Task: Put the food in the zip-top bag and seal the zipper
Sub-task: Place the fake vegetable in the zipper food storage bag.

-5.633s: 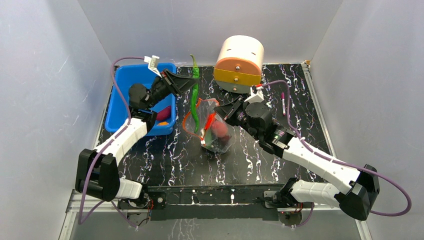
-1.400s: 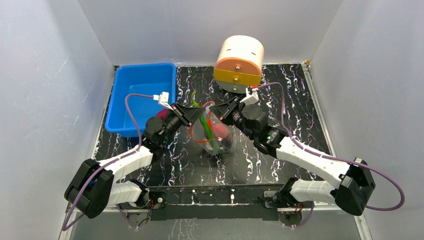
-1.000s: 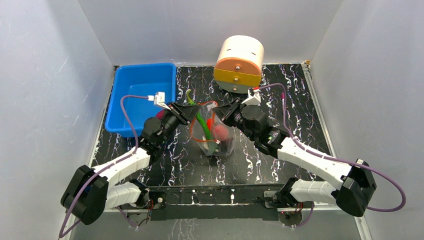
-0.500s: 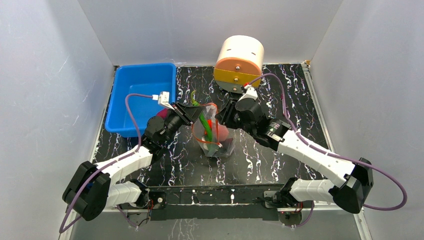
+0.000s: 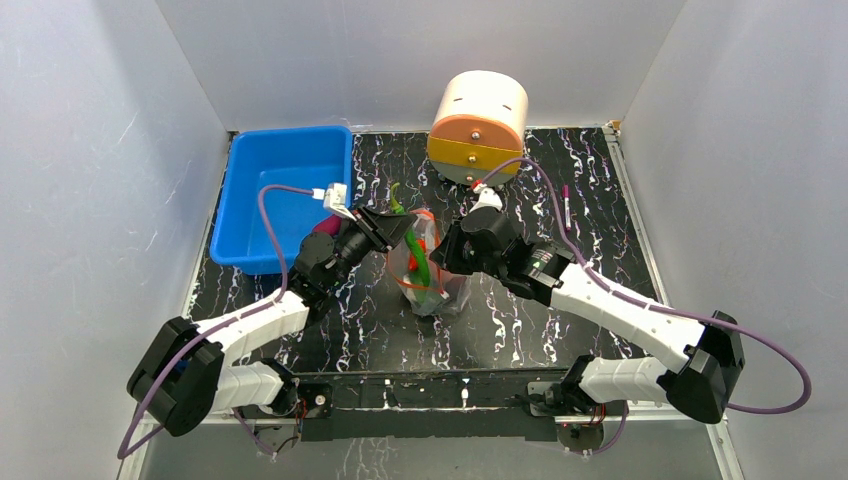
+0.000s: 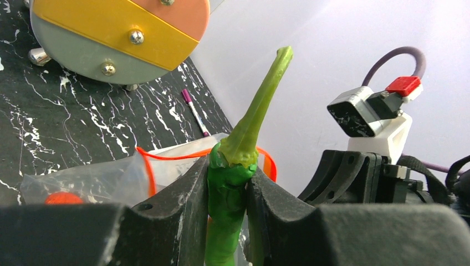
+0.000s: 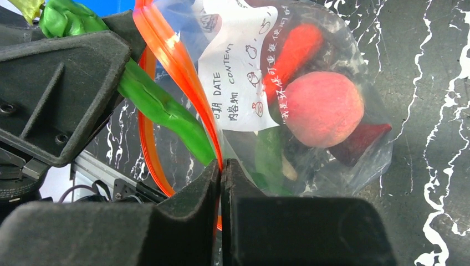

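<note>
The clear zip-top bag (image 5: 434, 283) stands mid-table with its mouth up, white label (image 7: 235, 72) facing the right wrist camera. Inside it lie the pink-red round fruit (image 7: 323, 108), the red chili (image 7: 294, 52) and a dark purple piece (image 7: 360, 141). My left gripper (image 6: 228, 166) is shut on the long green pepper (image 6: 244, 138) just below its stem. The pepper's lower end (image 7: 166, 108) passes through the orange-red zipper (image 7: 166, 50) loop into the bag. My right gripper (image 7: 221, 166) is shut on the zipper strip at the bag's rim. In the top view both grippers, left (image 5: 397, 228) and right (image 5: 445, 247), flank the bag.
A blue bin (image 5: 280, 170) stands at the back left, with a pink-purple item (image 5: 322, 228) at its near right corner. A cream and orange round drum (image 5: 478, 125) sits at the back centre. A small pink-capped pen (image 5: 566, 205) lies at the right.
My right gripper moved lower and is shut on the zipper strip. The bag's mouth has narrowed around the pepper, which the left gripper keeps holding.
</note>
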Controlling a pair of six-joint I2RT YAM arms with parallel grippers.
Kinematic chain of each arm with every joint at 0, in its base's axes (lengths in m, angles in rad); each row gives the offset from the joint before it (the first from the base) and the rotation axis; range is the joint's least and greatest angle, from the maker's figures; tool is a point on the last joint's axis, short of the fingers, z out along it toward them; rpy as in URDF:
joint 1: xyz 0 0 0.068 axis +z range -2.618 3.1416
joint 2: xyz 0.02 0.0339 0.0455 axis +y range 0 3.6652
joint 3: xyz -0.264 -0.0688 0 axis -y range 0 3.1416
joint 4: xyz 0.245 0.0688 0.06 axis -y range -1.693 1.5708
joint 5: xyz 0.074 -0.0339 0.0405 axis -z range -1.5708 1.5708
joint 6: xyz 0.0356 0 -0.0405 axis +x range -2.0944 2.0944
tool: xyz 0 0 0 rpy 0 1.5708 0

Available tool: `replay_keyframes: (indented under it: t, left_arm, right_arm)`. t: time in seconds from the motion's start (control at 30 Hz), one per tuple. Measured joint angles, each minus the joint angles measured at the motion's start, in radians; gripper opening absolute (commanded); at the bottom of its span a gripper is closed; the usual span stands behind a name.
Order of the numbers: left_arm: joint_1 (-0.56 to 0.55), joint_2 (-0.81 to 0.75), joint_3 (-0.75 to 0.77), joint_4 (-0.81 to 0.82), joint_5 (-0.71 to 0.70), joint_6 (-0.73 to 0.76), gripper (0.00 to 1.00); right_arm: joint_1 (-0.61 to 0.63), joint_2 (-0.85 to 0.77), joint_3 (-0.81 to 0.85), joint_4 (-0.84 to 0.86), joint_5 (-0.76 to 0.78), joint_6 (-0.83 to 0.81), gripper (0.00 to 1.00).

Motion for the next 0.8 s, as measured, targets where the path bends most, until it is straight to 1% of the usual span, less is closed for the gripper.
replay_keyframes:
  t: [0.13, 0.33, 0.5, 0.7, 0.73, 0.77, 0.8]
  left_arm:
    - [-0.001, 0.000, 0.017, -0.010, 0.001, 0.013, 0.00]
    - [-0.002, -0.007, 0.058, -0.027, -0.001, -0.008, 0.00]
    - [-0.014, 0.004, 0.058, -0.030, -0.002, -0.011, 0.00]
    - [-0.064, 0.066, 0.038, 0.027, -0.025, 0.014, 0.00]
    - [-0.072, 0.082, 0.038, 0.034, -0.025, 0.018, 0.01]
    - [-0.079, 0.098, 0.038, 0.039, -0.025, 0.021, 0.05]
    - [-0.084, 0.111, 0.037, 0.042, -0.024, 0.023, 0.12]
  right_arm:
    - [0.000, -0.018, -0.006, -0.004, 0.017, 0.012, 0.00]
    - [0.000, -0.125, -0.103, 0.078, 0.073, 0.090, 0.00]
    - [0.000, -0.144, -0.150, 0.153, 0.109, 0.139, 0.00]
    - [0.000, -0.157, -0.177, 0.179, 0.142, 0.160, 0.00]
    - [0.000, -0.157, -0.177, 0.181, 0.147, 0.160, 0.00]
    - [0.001, -0.157, -0.177, 0.181, 0.152, 0.160, 0.00]
    - [0.001, -0.157, -0.177, 0.180, 0.156, 0.159, 0.00]
